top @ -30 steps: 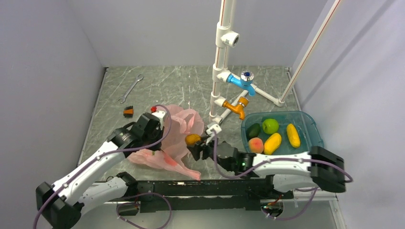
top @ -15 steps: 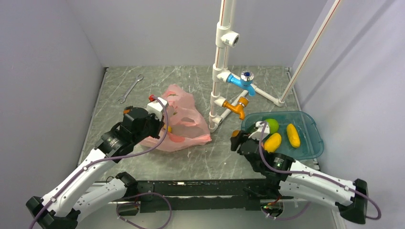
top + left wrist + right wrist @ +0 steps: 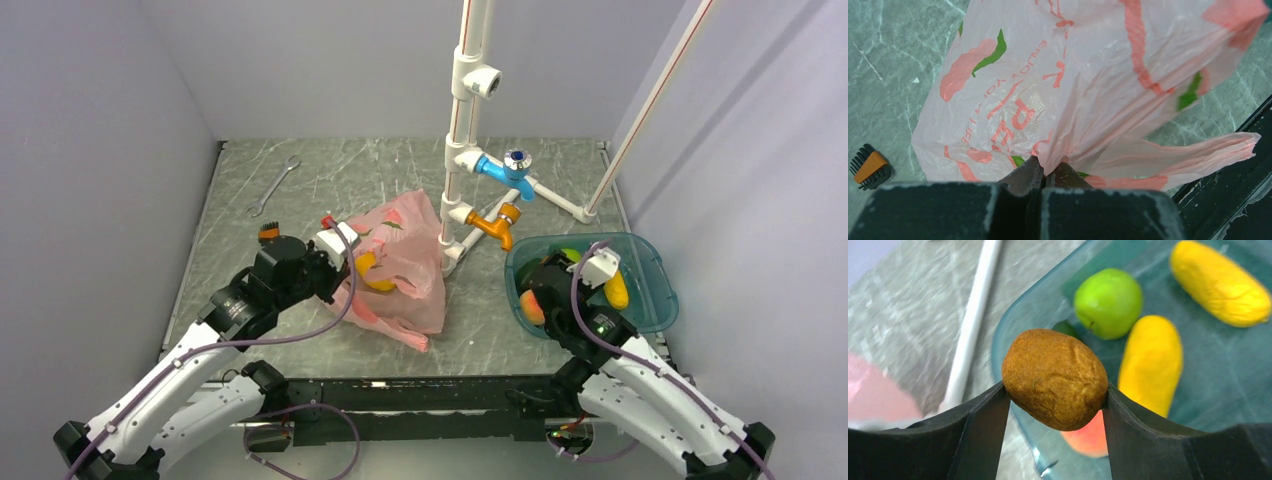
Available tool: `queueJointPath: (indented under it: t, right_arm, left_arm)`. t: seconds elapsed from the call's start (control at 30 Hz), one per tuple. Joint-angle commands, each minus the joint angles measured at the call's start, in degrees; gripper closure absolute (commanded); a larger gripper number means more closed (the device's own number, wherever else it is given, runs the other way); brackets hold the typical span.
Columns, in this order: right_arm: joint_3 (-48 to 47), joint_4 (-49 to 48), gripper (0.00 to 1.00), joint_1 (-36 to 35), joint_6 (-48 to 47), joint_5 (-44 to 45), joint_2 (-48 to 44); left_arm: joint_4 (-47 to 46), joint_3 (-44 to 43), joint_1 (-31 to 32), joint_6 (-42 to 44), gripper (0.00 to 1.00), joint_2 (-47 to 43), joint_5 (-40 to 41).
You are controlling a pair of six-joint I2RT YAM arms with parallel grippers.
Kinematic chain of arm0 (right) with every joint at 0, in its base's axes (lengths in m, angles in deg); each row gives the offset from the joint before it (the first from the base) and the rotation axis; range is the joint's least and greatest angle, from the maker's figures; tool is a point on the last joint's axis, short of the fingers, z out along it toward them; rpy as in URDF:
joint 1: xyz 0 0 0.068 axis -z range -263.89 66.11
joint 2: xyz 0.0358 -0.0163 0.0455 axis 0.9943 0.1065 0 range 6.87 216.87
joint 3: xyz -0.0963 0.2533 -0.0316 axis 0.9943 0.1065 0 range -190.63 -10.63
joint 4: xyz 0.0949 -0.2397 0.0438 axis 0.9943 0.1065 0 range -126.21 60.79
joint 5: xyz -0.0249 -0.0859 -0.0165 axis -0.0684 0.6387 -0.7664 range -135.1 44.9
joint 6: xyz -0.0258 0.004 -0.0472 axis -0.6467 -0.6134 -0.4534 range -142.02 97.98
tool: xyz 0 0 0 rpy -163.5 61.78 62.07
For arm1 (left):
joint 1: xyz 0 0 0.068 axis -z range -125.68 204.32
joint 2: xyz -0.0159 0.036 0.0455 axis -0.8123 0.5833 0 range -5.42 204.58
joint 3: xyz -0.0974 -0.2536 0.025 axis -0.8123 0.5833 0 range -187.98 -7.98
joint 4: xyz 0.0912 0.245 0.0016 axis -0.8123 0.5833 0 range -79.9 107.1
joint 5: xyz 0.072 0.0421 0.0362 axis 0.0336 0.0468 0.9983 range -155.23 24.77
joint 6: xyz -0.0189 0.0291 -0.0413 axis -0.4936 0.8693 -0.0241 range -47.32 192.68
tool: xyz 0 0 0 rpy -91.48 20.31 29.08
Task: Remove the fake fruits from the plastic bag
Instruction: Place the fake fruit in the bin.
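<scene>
The pink plastic bag point(image 3: 398, 262) hangs bunched from my left gripper point(image 3: 340, 262), which is shut on a fold of it point(image 3: 1063, 75) at the jaws point(image 3: 1048, 167). A yellow fruit point(image 3: 372, 272) shows through the bag. My right gripper point(image 3: 548, 290) is shut on a small kiwi point(image 3: 1055, 377) and holds it above the near left rim of the teal tub point(image 3: 1003, 340). In the tub lie a green apple point(image 3: 1108, 302), two yellow mangoes point(image 3: 1150, 362) point(image 3: 1220, 282), a peach point(image 3: 1090, 437) and a mostly hidden avocado point(image 3: 1065, 327).
A white pipe stand point(image 3: 455, 150) with a blue and an orange tap rises between the bag and the tub point(image 3: 640, 240). A wrench point(image 3: 273, 186) lies at the back left. A small orange-black brush point(image 3: 268, 232) lies left of the bag.
My right gripper carried the small kiwi from beside the bag rightward to above the tub. My left gripper lifted the bag, which now hangs upright closer to the pipe stand.
</scene>
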Motion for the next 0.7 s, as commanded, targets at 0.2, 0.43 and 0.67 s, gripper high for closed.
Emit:
queueJointPath:
  t: [0.2, 0.43, 0.67]
  right_arm:
    - [3.1, -11.8, 0.42, 23.6, -13.4, -18.1, 3.9]
    - [4.1, -12.0, 0.05, 26.5, -14.1, -26.0, 2.4]
    - [3.1, -8.5, 0.05, 26.4, -15.9, -37.8, -3.3]
  left_arm:
    - [0.3, -1.1, 0.1, 1.9, 1.00, 2.4, 0.5]
    - [0.9, -1.5, 0.1, 2.0, 1.00, 3.2, 1.7]
    - [1.9, -1.6, 0.2, 2.5, 1.00, 4.0, 3.5]
